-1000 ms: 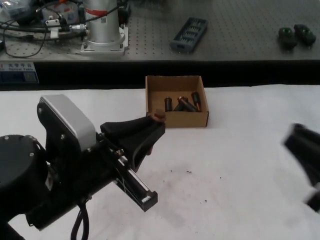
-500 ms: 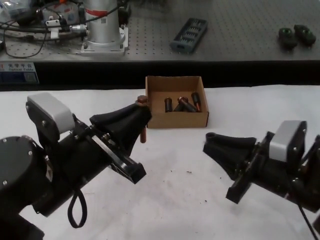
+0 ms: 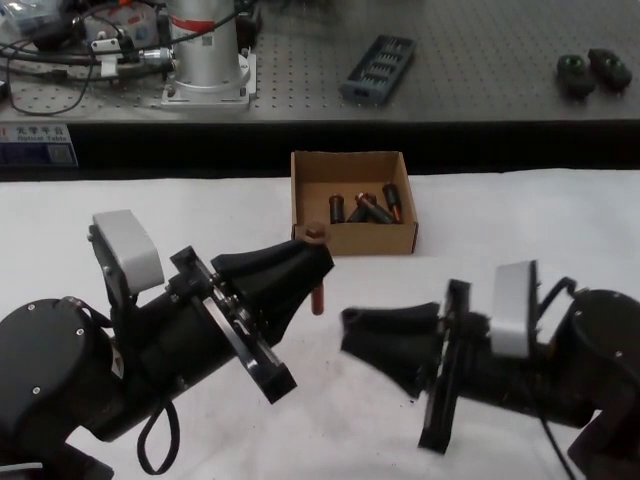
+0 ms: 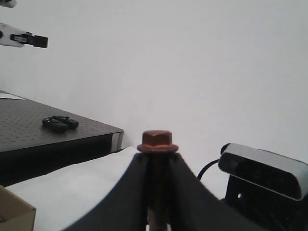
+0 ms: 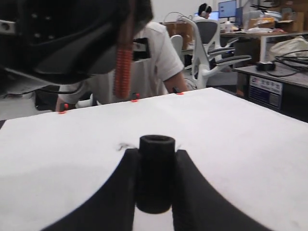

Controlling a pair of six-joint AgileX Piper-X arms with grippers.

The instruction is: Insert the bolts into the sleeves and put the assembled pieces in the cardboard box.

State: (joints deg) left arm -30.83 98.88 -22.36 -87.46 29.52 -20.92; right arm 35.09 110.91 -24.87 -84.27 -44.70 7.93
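Nearest to me, the left gripper point(image 3: 318, 252) and the right gripper point(image 3: 352, 326) face each other over the white sheet point(image 3: 520, 230), left arm on the left and right arm on the right. Both arm bodies are cut off by the near edge of the high view.

The left gripper's fingers are drawn in narrow on a copper-coloured bolt point(image 4: 157, 141), held upright with its flanged hexagonal head just above the fingertips. In the high view the shank hangs free below the fingers, above the sheet. In the left wrist view the fingers hide most of it.

The right gripper's fingers clamp a black sleeve point(image 5: 155, 173). Its open mouth stands clear of the fingertips in the right wrist view, while the fingers cover its flanks. In the high view I cannot separate it from the black fingertips.

Bolt and sleeve are near each other but apart, the bolt to the left and slightly farther. The right wrist view also gives me the bolt's threads hanging beneath the left gripper.

Farther off, at centre, the cardboard box point(image 3: 370, 238) sits open on the sheet and holds several assembled pieces point(image 3: 365, 208). They overlap, so I cannot count them with certainty.

Farthest, a perforated table point(image 3: 480, 80) carries a metal post point(image 3: 205, 40) on the left, a black tray point(image 3: 378, 67) near the middle and two dark knobs point(image 3: 592, 70) on the right.
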